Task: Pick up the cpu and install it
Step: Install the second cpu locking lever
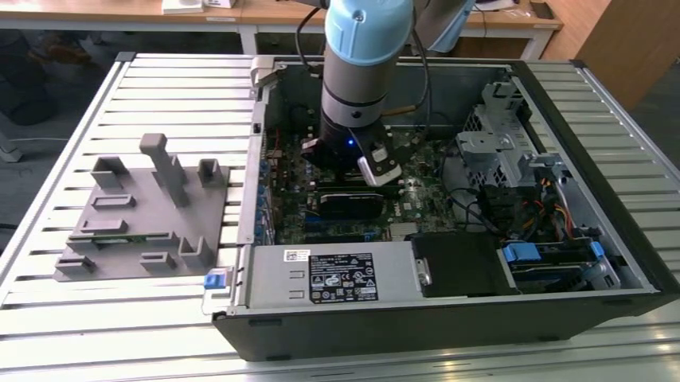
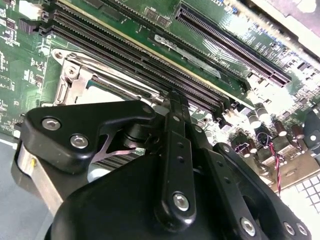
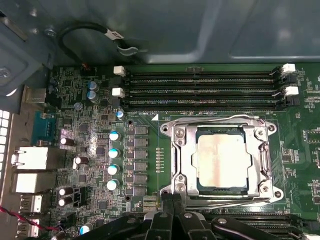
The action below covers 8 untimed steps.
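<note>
Arm: a blue and grey robot arm (image 1: 361,72) reaches down into an open computer case (image 1: 595,103) lying on a slatted metal table (image 1: 64,143).
Gripper: its black fingers meet in one narrow line in the second wrist view (image 2: 174,100) and at the frame's edge in the first wrist view (image 3: 169,199); pressed together, nothing between them, just beside the socket frame.
Cpu: a pale silver square (image 3: 223,161) lying flat inside the socket in the first wrist view, apart from the fingertips.
Socket frame: a shiny metal rim (image 3: 179,155) surrounds the chip; in the second wrist view the gripper body hides most of it.
Memory slots: long black slots (image 3: 200,90) run beside the socket.
Grey fixture: a plastic block (image 1: 149,207) on the table, towards the exterior view's left, well apart from the case.
Hard to make out: whether the frame's lid is latched.
</note>
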Available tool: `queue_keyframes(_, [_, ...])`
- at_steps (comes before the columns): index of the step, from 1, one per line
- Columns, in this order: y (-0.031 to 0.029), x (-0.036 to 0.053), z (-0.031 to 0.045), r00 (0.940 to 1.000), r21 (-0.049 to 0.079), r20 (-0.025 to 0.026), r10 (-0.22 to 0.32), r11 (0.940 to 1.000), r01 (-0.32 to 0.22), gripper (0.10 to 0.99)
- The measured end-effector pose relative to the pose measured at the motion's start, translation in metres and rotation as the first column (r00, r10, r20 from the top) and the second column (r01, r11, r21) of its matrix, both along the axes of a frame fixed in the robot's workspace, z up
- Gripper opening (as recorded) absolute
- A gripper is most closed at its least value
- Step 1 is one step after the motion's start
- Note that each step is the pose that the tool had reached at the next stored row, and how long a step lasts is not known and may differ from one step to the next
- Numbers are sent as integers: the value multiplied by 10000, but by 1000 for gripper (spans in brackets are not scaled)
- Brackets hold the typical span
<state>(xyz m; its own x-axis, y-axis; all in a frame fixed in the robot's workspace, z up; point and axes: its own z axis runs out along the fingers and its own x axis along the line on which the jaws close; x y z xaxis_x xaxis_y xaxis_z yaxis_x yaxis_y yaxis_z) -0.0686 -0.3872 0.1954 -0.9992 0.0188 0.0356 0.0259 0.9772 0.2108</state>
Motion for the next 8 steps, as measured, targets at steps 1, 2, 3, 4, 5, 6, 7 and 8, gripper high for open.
queue_keyframes(1, [1, -1, 8, 10000, 16, 4, 2, 10000, -2, 106])
queue_keyframes(2, [3, -1, 12, 10000, 22, 6, 2, 10000, -2, 106])
queue_keyframes(3, [3, -2, 19, 10000, 23, 7, 1, 10000, -1, 106])
queue_keyframes(4, [2, -4, 26, 10000, 16, 4, 1, 10000, -1, 106])
queue_keyframes(5, [0, -5, 32, 10000, 9, 0, 1, 10000, -1, 106])
queue_keyframes(6, [1, -5, 31, 10000, 11, 2, 1, 10000, -1, 106])
queue_keyframes(7, [1, -6, 31, 10000, 11, 2, 1, 10000, -1, 106])
queue_keyframes(8, [0, -7, 29, 10000, 13, 1, 2, 10000, -2, 106])
